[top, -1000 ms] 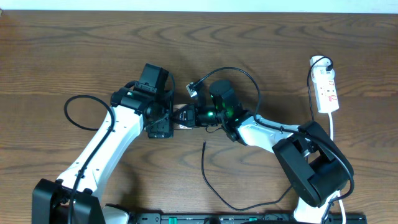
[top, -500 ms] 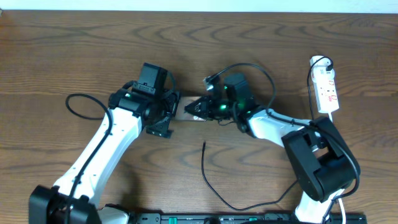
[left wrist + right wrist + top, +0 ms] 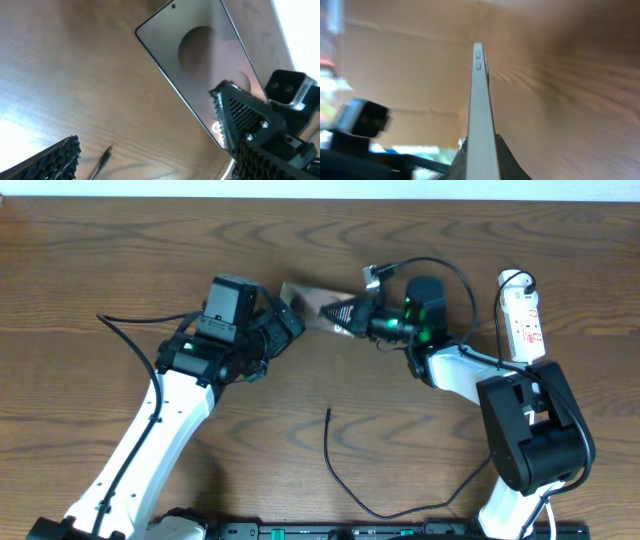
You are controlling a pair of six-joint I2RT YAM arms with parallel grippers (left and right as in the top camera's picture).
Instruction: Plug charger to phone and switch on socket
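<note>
Phone now farther back, glossy, in right claw.

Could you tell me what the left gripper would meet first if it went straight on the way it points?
Most likely the phone, which lies dead ahead of the open left gripper and is clamped in the right gripper; relative height is hard to judge.
</note>
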